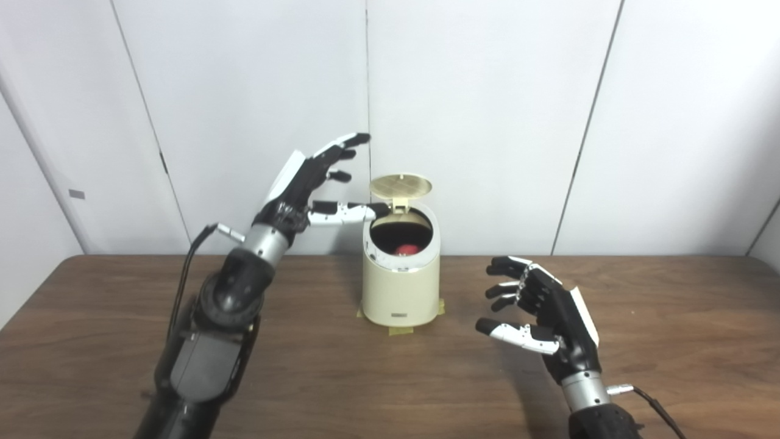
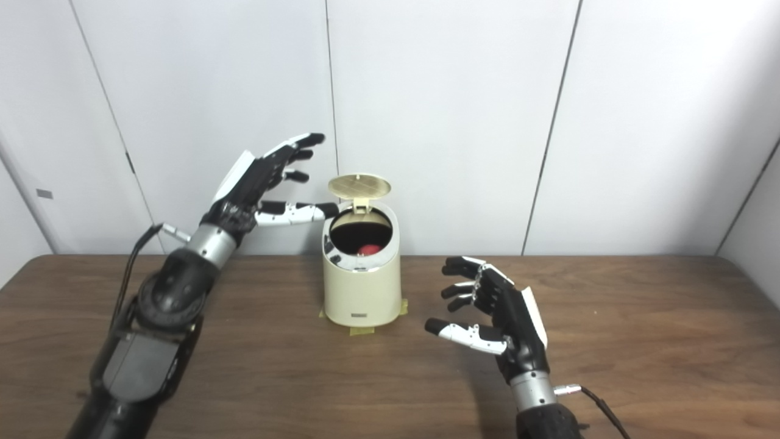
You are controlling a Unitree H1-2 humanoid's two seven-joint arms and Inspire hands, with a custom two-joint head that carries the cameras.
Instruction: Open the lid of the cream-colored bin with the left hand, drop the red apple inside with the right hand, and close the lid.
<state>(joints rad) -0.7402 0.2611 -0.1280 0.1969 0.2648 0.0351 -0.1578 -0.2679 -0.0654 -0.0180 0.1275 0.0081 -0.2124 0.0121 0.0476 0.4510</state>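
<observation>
**Apple in, lid left to close**

Left hand [image 1: 317,183], in the left eye view, is raised with its fingers spread and holding nothing; its thumb reaches toward the bin [image 1: 400,286] and ends at the rim beside the hinge, though I cannot tell if it touches. Just past the thumb tip the lid [image 1: 401,185] stands open and upright. Below and beyond that hand, the apple [image 1: 407,249] lies inside the bin, showing red through the opening. Opening and dropping look done; closing the lid is what remains.

Right hand [image 2: 496,317], in the right eye view, hovers above the table [image 2: 640,341] with fingers apart and curled, empty. The bin stands to its left and a little farther back, near but apart. Count: one bin, one lid, one apple, two hands. Yellow tape [image 2: 362,330] shows at the bin's base.
</observation>
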